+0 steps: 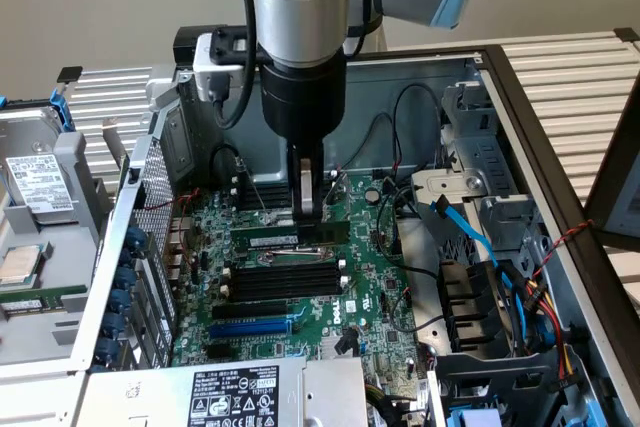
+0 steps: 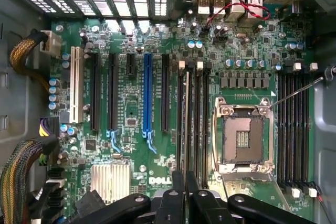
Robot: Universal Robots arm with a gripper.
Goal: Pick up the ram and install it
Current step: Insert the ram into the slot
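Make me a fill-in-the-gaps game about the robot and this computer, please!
1. The gripper is shut on the thin green ____.
2. Next to the black slots, one long slot is coloured ____.
3. The white word printed on the motherboard reads ____.
Missing words: ram; blue; Dell.
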